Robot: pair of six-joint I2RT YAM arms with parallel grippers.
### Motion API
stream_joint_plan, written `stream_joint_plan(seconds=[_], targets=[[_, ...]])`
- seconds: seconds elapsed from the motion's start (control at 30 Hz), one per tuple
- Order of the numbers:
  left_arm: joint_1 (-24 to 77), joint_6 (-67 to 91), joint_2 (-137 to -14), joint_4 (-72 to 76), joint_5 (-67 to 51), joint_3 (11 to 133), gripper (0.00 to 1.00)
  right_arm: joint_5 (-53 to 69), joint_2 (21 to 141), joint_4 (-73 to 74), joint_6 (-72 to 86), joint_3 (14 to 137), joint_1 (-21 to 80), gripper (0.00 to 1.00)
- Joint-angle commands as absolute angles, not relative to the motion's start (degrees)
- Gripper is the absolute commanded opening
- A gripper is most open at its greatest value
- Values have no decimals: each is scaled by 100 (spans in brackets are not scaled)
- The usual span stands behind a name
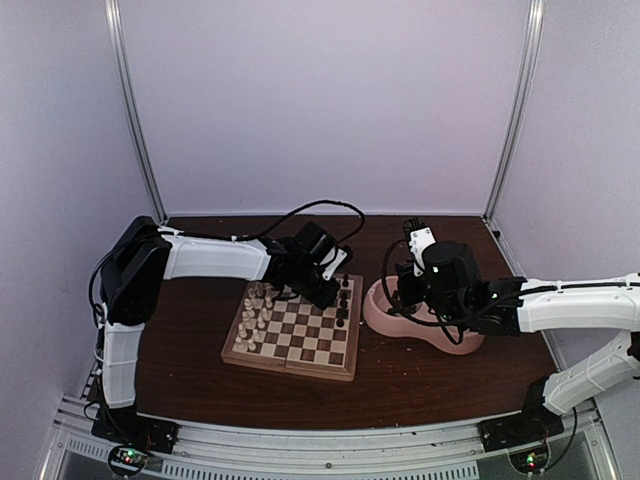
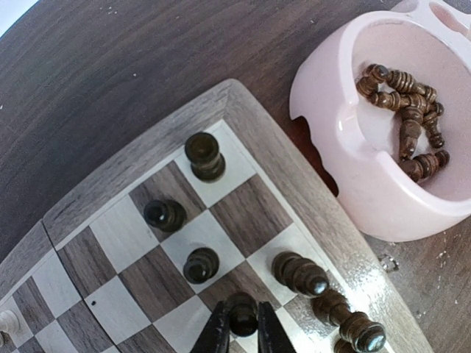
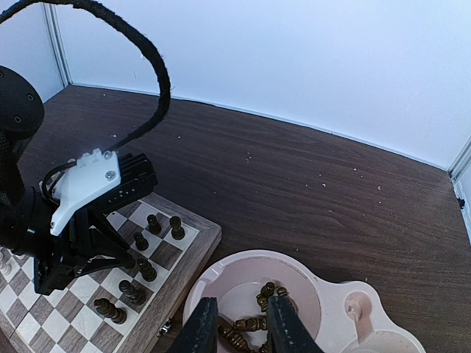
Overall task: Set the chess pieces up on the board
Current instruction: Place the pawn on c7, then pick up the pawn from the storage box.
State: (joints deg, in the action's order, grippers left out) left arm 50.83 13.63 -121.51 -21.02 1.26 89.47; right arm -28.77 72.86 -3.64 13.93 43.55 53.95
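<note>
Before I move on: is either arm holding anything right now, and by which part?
Left gripper pinches a dark brown wooden chess piece around its top. Right gripper, jaws apart above the pink double bowl, holds nothing.

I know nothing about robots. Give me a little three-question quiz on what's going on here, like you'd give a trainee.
1. True or false: the pink bowl holds cream pieces.
2. The left gripper pinches: A a dark piece, B a cream piece, C nothing?
3. Fill in: the right gripper hangs above the ___.
Key: 1 false, it holds dark pieces; 2 A; 3 pink bowl.
</note>
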Motion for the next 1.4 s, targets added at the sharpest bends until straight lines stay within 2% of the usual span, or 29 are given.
stream_joint_plan(seconds=[0.0,0.33,0.7,1.0,1.1,1.37], targets=[[5045,1336,-12155,-1883,62,8982,15,-2883,7211,-334,1480,4324,5361,26],[5045,1343,-12078,-1952,139,8959,28,-2891,7198,-325,1477,4324,5366,26],[5053,1363,-11740,-1938,166,8774,30,-2882,7194,-316,1476,4332,5361,26],[5053,1461,-10929,-1801,282,8296,39,-2874,7244,-279,1484,4351,5353,26],[5054,1468,-10544,-1799,379,8115,40,-2883,7321,-55,1771,4429,5220,31],[5220,1566,-8979,-1537,474,6998,43,-1126,8305,805,2450,5014,4089,27]])
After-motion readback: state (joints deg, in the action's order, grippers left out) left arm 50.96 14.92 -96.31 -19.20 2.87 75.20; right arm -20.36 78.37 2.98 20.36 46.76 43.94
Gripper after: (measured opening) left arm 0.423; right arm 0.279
